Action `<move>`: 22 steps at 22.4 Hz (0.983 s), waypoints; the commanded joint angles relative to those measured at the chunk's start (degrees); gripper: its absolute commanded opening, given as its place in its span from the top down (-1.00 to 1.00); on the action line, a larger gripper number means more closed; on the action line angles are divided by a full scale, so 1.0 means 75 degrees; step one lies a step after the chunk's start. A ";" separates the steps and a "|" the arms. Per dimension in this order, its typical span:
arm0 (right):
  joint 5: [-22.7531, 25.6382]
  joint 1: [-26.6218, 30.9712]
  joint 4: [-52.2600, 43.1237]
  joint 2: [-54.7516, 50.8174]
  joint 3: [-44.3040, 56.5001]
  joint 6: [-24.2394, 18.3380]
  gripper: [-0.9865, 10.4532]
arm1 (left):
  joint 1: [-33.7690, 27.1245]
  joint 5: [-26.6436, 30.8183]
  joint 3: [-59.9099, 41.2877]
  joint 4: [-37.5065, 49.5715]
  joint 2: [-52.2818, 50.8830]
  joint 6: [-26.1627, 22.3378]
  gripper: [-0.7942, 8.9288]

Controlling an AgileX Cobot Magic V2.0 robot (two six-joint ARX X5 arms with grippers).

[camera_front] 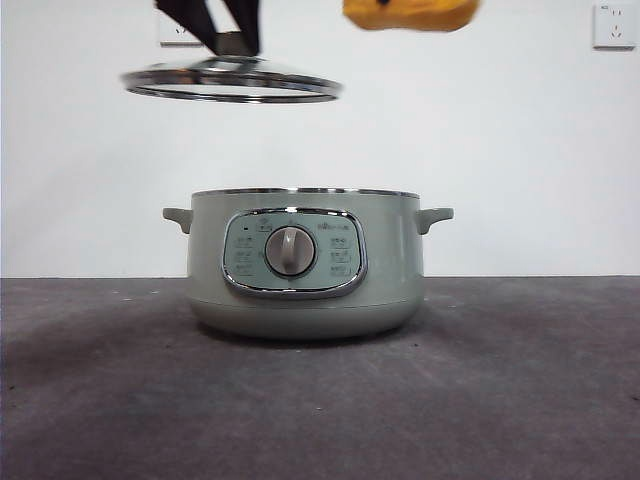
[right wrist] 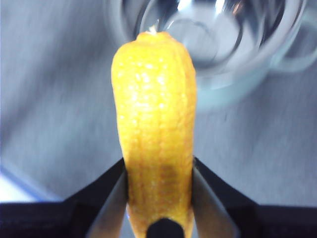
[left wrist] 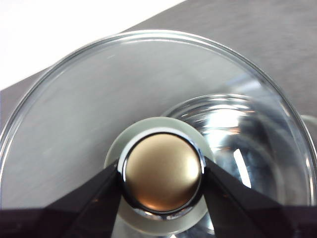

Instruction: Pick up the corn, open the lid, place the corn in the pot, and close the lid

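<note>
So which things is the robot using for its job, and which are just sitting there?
For the job:
- corn, held up high by the right gripper
- lid, held in the air by the left gripper on its knob
- pot, open on the table

Just there:
- table
- two wall sockets

small printed markings seen on the pot's control panel, around the dial, none legible
</note>
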State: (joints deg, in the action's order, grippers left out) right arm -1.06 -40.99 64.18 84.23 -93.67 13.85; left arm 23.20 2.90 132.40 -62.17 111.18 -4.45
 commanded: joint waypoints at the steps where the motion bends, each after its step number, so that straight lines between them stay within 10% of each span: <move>1: -0.0283 0.0376 0.0318 0.1107 -0.1072 -0.0277 0.85 | -0.0460 0.0041 0.0070 0.0181 -0.0405 -0.0090 0.85; 13: -0.1131 0.1227 0.0857 0.6359 -0.5721 -0.0784 0.85 | -0.2407 -0.0044 0.0070 -0.0396 -0.0627 -0.0367 0.85; 22: -0.1043 0.1215 0.0580 0.7589 -0.6091 -0.0938 0.85 | -0.2760 -0.0443 0.0070 -0.0522 -0.0627 -0.0417 0.86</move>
State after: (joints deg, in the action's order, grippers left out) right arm -8.95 -31.79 68.88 140.42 -139.17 7.46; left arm 2.72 -0.30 132.40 -67.81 107.66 -6.92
